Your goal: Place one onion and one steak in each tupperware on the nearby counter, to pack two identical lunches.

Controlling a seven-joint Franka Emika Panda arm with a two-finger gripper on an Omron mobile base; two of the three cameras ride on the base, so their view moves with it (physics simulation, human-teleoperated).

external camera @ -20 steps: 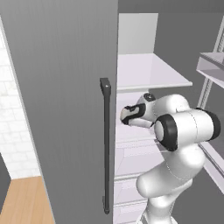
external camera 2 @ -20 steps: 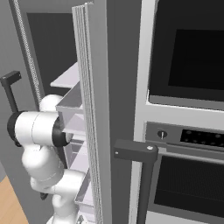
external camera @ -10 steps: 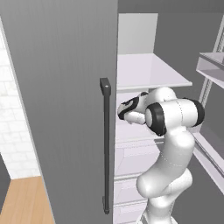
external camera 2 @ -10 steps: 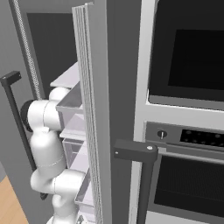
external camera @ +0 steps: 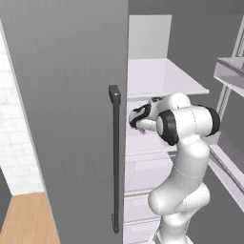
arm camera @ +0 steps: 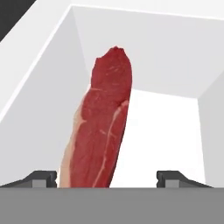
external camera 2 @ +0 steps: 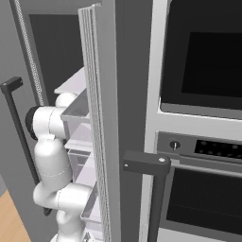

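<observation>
Red steak [arm camera: 103, 127] lies lengthwise straight ahead of the gripper [arm camera: 107, 177], nearer its left fingertip [arm camera: 41, 178], between jaws standing wide apart.

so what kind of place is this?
A rendered home kitchen, most likely: an open fridge with white shelves, a built-in oven beside it, and a raw steak lying in a white fridge compartment.

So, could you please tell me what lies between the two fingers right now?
In the hand view, the steak stands between the fingers, close to the left one; the rest is bare white fridge shelf.
</observation>
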